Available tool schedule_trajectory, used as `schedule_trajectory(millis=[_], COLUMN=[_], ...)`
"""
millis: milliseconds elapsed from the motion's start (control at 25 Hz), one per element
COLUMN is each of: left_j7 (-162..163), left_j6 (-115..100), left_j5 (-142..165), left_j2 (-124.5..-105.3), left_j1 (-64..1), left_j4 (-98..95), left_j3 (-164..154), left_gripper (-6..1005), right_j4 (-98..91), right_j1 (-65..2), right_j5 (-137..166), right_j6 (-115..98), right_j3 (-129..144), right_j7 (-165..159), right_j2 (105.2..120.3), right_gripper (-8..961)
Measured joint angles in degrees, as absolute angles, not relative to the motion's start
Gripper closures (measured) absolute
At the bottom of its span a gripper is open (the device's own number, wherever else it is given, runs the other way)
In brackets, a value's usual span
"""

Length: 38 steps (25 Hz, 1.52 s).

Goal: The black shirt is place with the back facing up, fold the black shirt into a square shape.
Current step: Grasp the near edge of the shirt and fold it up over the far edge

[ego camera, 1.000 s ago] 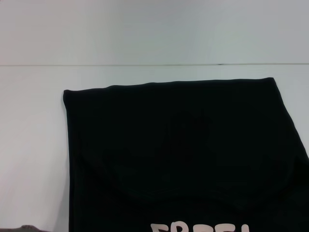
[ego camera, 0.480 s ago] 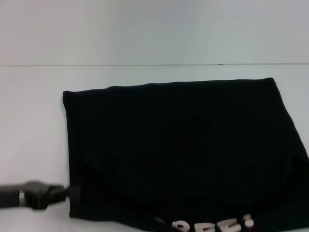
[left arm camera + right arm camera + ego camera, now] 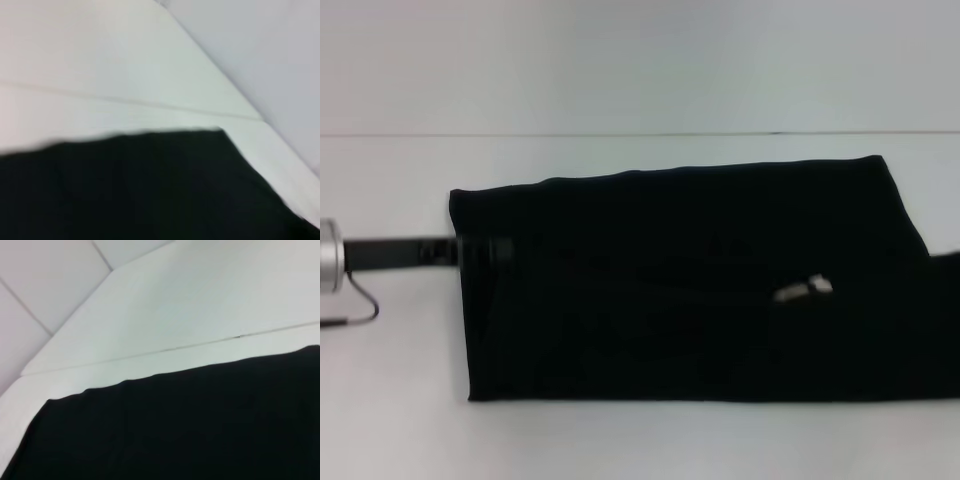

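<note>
While the near hem of the black shirt [image 3: 690, 290] lies in a straight fold line close to the robot, the garment reads as a wide dark band across the white table [image 3: 620, 440], longer side to side than front to back. A small pale patch shows on the cloth right of centre, probably a scrap of print caught in the fold.

At the shirt's left edge, the left pincer [image 3: 480, 250] reaches in level with the table, its dark fingers merging with the fabric; it looks clamped on that edge, and though it is black on black, the tips are closed on the cloth. The right pincer is not clearly seen in the head view; a dark bulge at the shirt's right border may be part of it, and whether it is open or closed cannot be told. Both wrist views show only the far hem of the shirt [image 3: 150, 190] and bare table beyond.

My reading is that a front-to-back fold is being laid down. To do it well, both ends should travel together and level, so the carried edge lands parallel to the far hem with no skew. Releasing low, with the cloth resting flat, would keep the layers from sliding. Since the band is wider than deep, side folds seem needed next for a square.

Beyond the far hem, a thin seam crosses the table.
</note>
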State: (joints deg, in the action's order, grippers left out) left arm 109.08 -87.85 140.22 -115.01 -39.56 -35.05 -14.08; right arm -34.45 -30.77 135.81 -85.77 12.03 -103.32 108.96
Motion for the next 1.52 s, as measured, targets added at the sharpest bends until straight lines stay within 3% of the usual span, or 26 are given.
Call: schedule_trajectory(millis=[200, 800, 1520], left_j7=[111.8, 112.0, 111.6], left_j6=[-75.8, -51.7, -42.3], left_j5=[139.8, 139.6, 139.5], left_j2=[-114.62, -115.55, -117.49], left_j1=[-42.9, -47.8, -48.7], left_j4=[-34.1, -29.6, -29.4], left_j3=[-14.7, -22.5, -25.8], left_gripper=[960, 955, 950], right_j4=[-27.8, -23.7, -22.0], right_j1=[-36.8, -47.7, -51.2], right_j5=[135.9, 135.6, 134.0], right_j6=[-72.6, -48.8, -37.2], right_j3=[16.7, 22.8, 26.6], right_j7=[-107.4, -109.4, -108.7], right_j2=[107.85, 110.97, 113.18], right_gripper=[919, 918, 918])
